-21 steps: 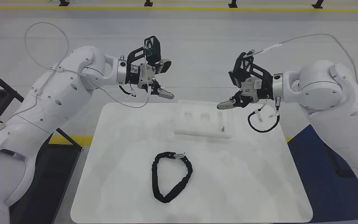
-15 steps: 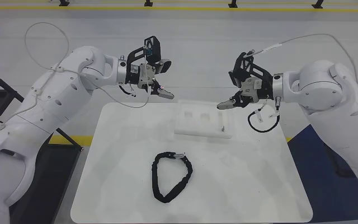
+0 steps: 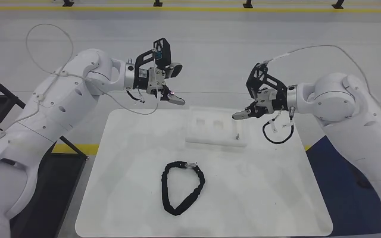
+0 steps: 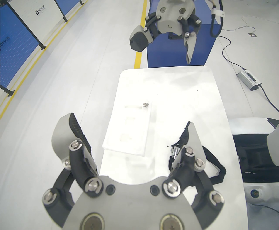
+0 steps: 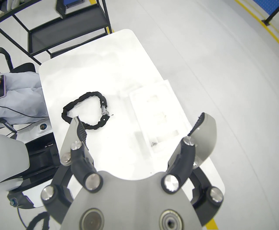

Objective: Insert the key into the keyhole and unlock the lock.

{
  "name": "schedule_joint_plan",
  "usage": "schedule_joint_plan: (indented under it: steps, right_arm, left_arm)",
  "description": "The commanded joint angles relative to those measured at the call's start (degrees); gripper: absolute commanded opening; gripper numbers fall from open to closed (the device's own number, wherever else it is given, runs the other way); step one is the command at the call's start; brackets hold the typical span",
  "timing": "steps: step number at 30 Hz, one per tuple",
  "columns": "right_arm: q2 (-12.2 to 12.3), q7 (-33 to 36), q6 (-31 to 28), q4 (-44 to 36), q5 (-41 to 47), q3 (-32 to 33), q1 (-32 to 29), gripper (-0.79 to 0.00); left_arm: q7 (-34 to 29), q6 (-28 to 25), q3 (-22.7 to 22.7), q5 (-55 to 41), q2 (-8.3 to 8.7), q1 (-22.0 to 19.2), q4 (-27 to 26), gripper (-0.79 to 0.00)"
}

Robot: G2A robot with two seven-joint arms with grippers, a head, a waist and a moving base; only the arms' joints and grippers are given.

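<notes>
- The white table fills the lower middle of the top view and carries all of the task's things.
- The right gripper hangs right of centre in the top view, beside the right end of the tray. Its fingers are spread wide with nothing between them, as its own wrist view also shows.
- The left gripper hangs upper left of centre, off the tray's left end, also spread wide and empty.
- The white tray lies at the centre of the top view, with shallow pockets in its top.
- The chain lock lies as a closed loop below centre, apart from the tray. Its metal barrel sits at the top of the loop in the top view.
- The key is tiny and rests at the tray's lower right corner, close under the right gripper. It is not yet in the lock.
- The step in hand is judged to be picking up the key. The right gripper should come down square over it and pinch the bow only, leaving the blade free. It should lift straight up so that the tray does not shift.
- The left gripper could then steady the barrel. Which way the keyhole faces cannot be made out.
- No writing can be made out on the key, lock or tray. A white panel in the room behind bears print, which is left unread.
</notes>
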Motion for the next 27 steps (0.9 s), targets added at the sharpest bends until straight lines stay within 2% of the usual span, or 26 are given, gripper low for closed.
schedule_joint_plan:
  steps: [1, 4, 10, 16, 23, 27]
  right_arm:
    - [-1.2, -0.4, 0.4, 4.9, 0.5, -1.9, 1.1, 0.000]
    - [-2.8, 0.2, 0.3, 11.5, 3.1, -4.4, 2.5, 0.000]
    - [-6.1, 1.7, 3.6, 22.1, 9.8, -8.4, 3.4, 0.000]
    - [-9.4, 6.4, 12.8, 27.2, 15.7, -11.6, 3.8, 0.000]
    - [-13.1, 6.8, 22.2, 32.1, 16.9, -14.9, 3.8, 0.000]
    - [-15.2, 6.0, 24.8, 34.4, 16.8, -16.5, 3.6, 0.000]
  left_arm:
    - [0.0, 0.0, 0.0, 0.0, 0.00, 0.0, 0.0, 0.000]
    - [0.0, 0.0, 0.0, 0.0, 0.00, 0.0, 0.0, 0.000]
    - [0.0, 0.0, 0.0, 0.0, 0.00, 0.0, 0.0, 0.000]
    - [0.0, 0.0, 0.0, 0.0, 0.00, 0.0, 0.0, 0.000]
    - [0.0, 0.0, 0.0, 0.0, 0.00, 0.0, 0.0, 0.000]
    - [0.0, 0.0, 0.0, 0.0, 0.00, 0.0, 0.0, 0.000]
